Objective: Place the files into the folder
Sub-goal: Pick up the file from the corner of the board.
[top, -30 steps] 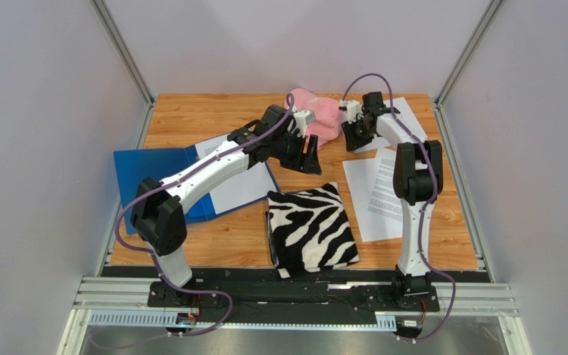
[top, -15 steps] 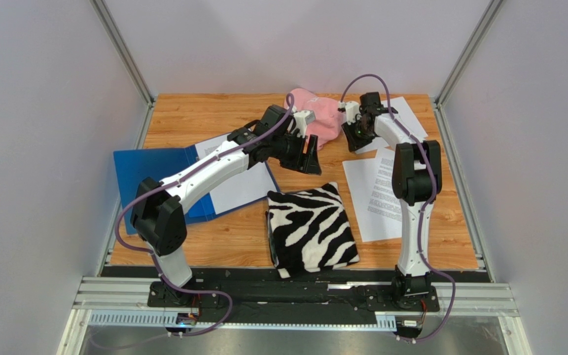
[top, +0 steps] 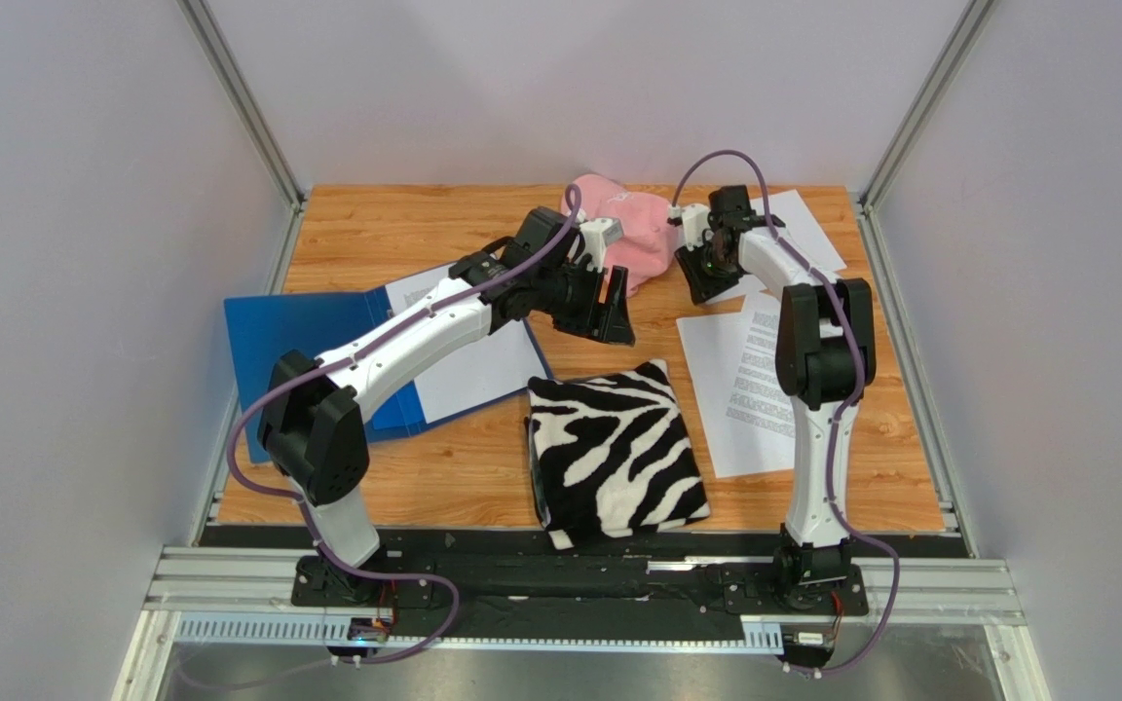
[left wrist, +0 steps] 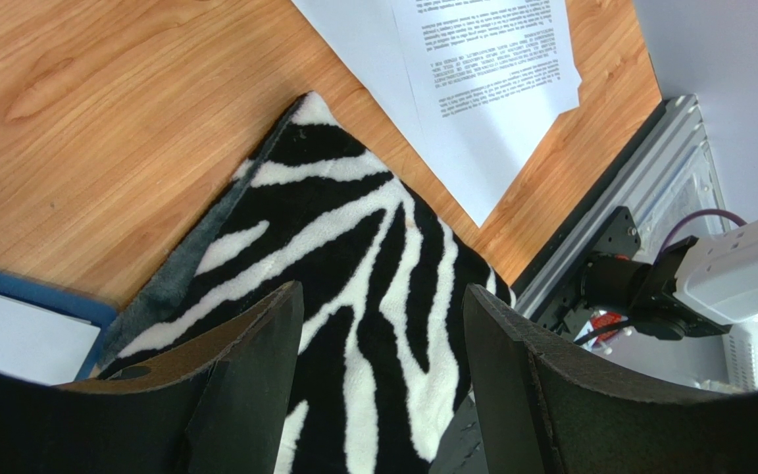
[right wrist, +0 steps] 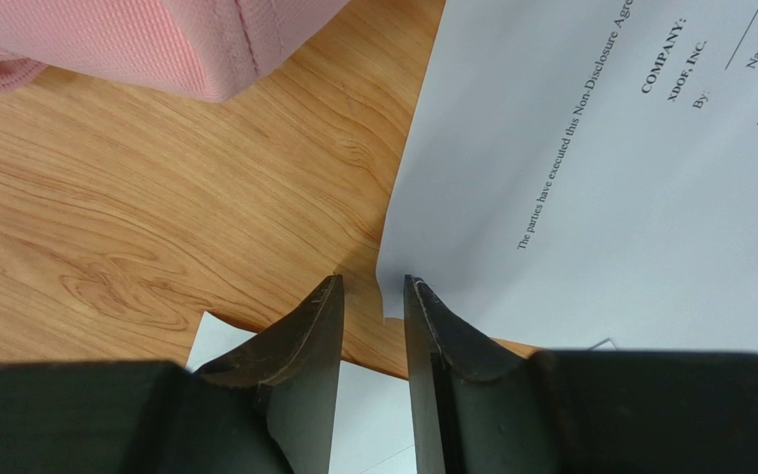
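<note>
The right gripper (right wrist: 371, 296) stands narrow, its jaws just apart around the corner of a printed sheet (right wrist: 630, 197) at the worktop's (top: 421, 227) one o'clock, beside the pink cloth (top: 637, 234). The left gripper (left wrist: 383, 316) hangs wide over the zebra cloth (left wrist: 353, 247). A second sheet (top: 735, 387) lies at three o'clock, and the blue folder (top: 282, 343) lies open at nine.

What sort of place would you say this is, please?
Most likely a robot test cell, not an office: a wooden table boxed in by plain grey panels, two arms bolted to an aluminium rail at its near edge, and staged props such as printed sheets and a blue folder.
</note>
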Tool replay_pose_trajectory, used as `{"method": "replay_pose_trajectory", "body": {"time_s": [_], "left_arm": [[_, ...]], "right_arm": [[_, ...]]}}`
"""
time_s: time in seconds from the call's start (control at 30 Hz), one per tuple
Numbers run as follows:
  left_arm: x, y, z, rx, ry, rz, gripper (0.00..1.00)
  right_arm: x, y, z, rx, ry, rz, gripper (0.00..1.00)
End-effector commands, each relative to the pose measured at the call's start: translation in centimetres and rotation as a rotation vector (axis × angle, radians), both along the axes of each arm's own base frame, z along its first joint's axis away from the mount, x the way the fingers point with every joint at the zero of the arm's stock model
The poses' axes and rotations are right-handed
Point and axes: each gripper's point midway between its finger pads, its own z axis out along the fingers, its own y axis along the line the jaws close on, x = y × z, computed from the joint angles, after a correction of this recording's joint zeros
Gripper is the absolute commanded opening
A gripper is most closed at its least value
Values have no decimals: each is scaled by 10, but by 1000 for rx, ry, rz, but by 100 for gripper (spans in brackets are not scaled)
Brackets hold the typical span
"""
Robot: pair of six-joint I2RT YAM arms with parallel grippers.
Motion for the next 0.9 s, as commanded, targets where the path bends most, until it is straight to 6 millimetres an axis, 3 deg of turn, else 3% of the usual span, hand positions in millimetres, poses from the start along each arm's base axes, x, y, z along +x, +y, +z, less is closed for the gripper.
{"method": "replay_pose_trajectory", "body": {"time_s": [0.0, 0.3, 0.4, 0.47, 0.57, 0.6, 0.63, 0.7, 0.73, 0.8, 0.83, 0.87], "left_arm": [[-3, -2, 17, -39, -37, -20, 69], [-3, 0, 16, -34, -43, -20, 69], [-3, -1, 13, -29, -37, -18, 69], [0, -1, 14, -22, -35, -7, 70], [11, -2, 11, -1, 22, 48, 75], [16, -4, 12, -17, 73, 89, 75], [17, -12, 3, -38, 141, 78, 76], [28, -25, 13, -120, 222, 109, 77], [28, -35, 2, -141, 289, 94, 78], [40, -51, 10, -206, 342, 126, 78], [45, -58, -3, -210, 390, 140, 78], [54, -67, 5, -257, 435, 178, 77]], "right_arm": [[-7, -5, 9, -31, -3, -18, 32], [-11, -6, -2, -37, 23, -20, 18], [-10, -7, -1, -37, 16, -31, 6], [-4, -8, 4, -33, 0, -69, 0], [0, -8, 23, -18, -42, -131, 0], [2, -9, 41, -7, -77, -153, 0], [1, -7, 47, 6, -87, -158, 0], [-6, -7, 54, 17, -95, -174, 0], [-6, -10, 69, 16, -131, -183, 0], [-11, -17, 68, 6, -134, -191, 0], [-11, -18, 77, 17, -153, -191, 0], [-11, -20, 78, 25, -153, -197, 0]]}}
